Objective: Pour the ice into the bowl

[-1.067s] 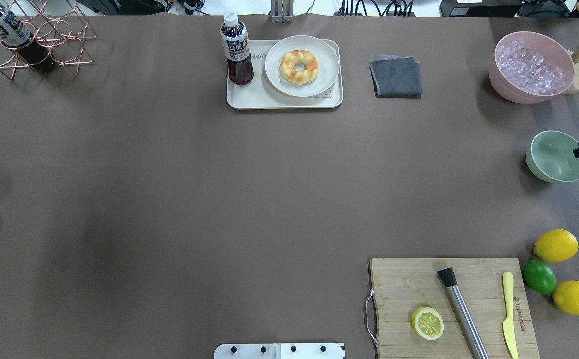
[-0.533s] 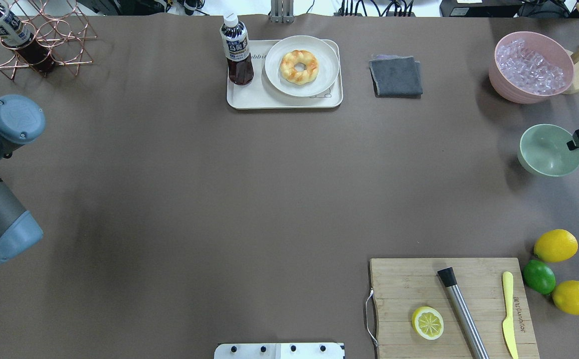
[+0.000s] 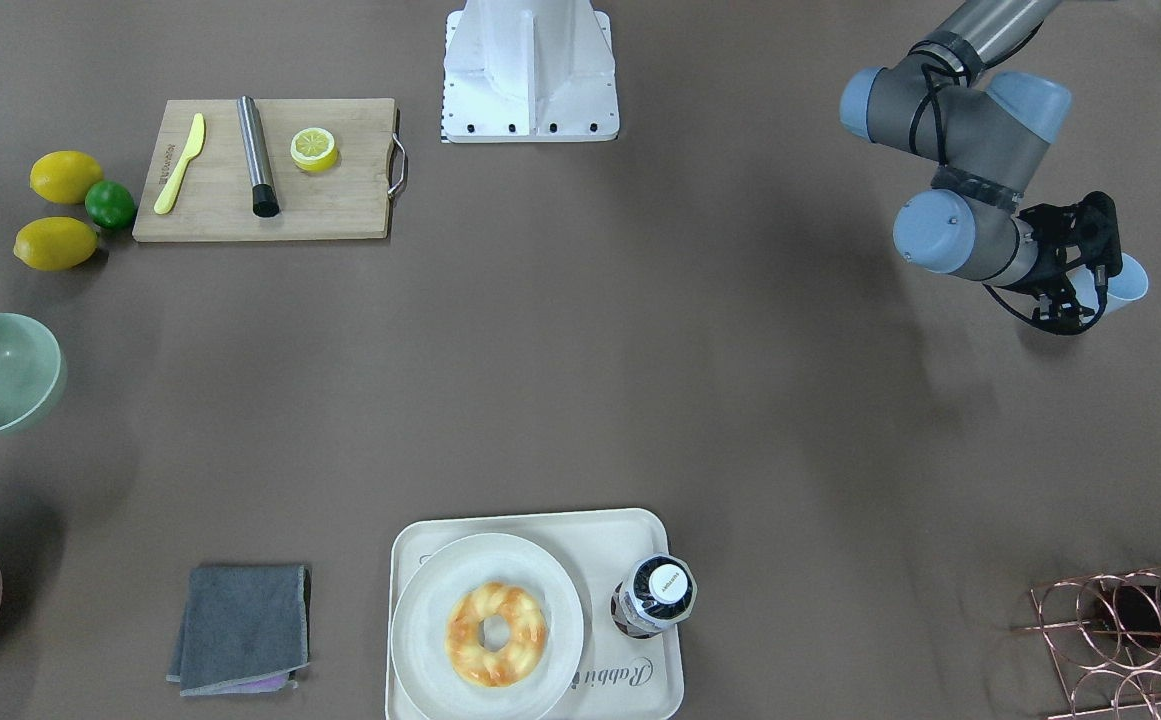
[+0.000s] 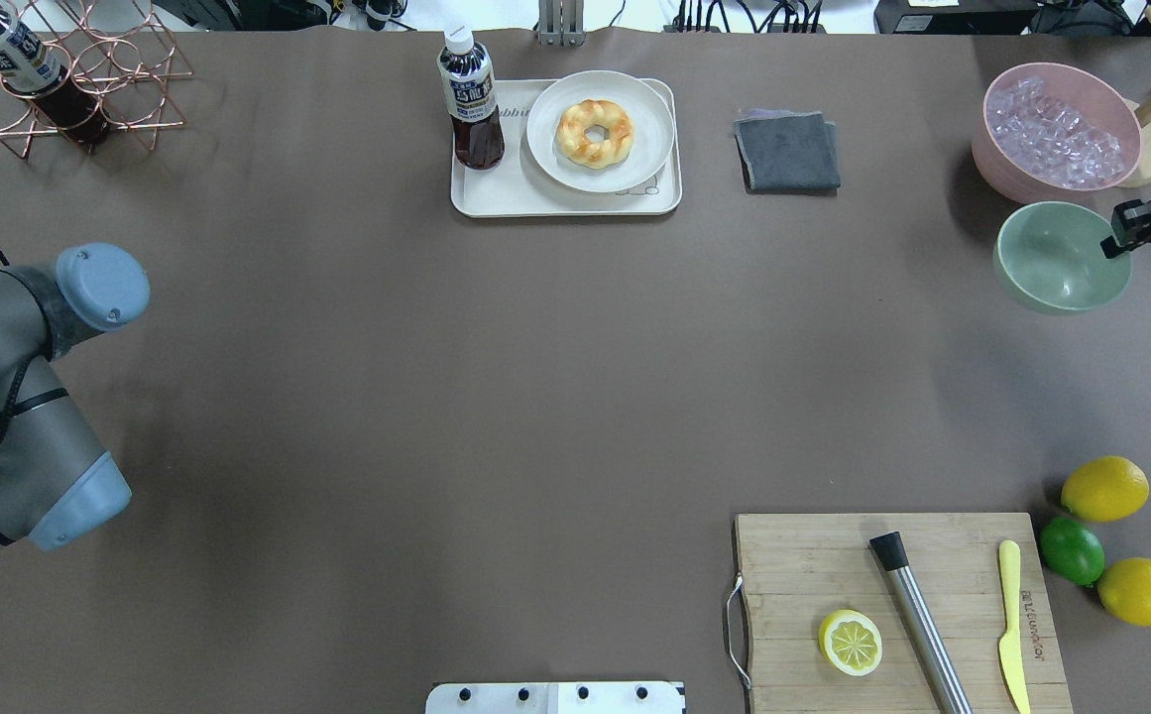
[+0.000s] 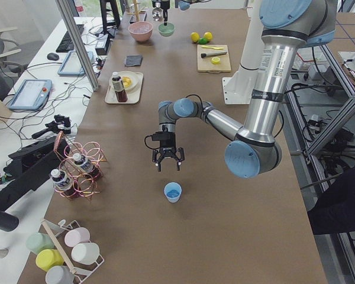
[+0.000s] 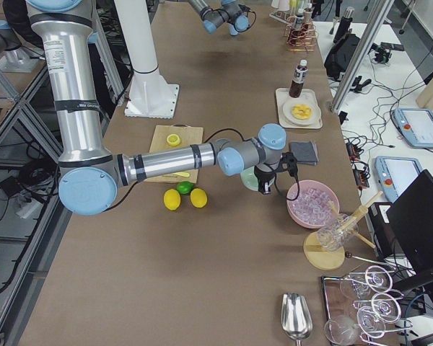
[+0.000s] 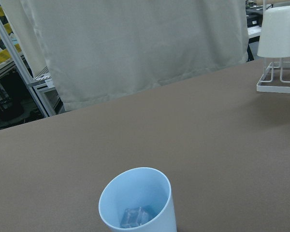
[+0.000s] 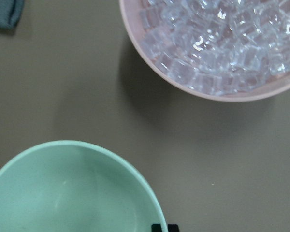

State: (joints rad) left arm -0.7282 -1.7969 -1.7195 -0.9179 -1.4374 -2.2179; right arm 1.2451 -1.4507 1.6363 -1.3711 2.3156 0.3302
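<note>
Taken along the table from the robot's left end, nearest is a rack of coloured cups, then a light blue cup [image 5: 173,191], upright on the brown table [image 4: 436,397]. The ice [image 7: 134,217] — a few clear cubes — lies at its bottom. Just above and beyond the cup hangs the left gripper [image 5: 168,166], pointing more sideways than down, its fingers spread wide around nothing and apart from the cup. A copper wire rack [image 5: 83,168] holding bottles stands near it.

Farther along sits a cream tray [image 4: 476,193] carrying a dark drink bottle [image 4: 469,99] and a white plate [image 4: 547,159] with a doughnut [image 4: 595,132]. Then comes a folded grey cloth [image 4: 788,151] and, across from it, a wooden cutting board [image 4: 803,565] with a halved lemon [image 4: 850,642].

At the far end the right gripper [image 4: 1116,243] is clamped on the rim of the mint-green bowl [image 4: 1051,263] — a black fingertip [image 8: 158,227] shows at that rim in the wrist view. The bowl is upright, just beside a pink tub [image 4: 991,169] heaped with ice cubes [image 4: 1056,134], and a strip of table shows between them.
</note>
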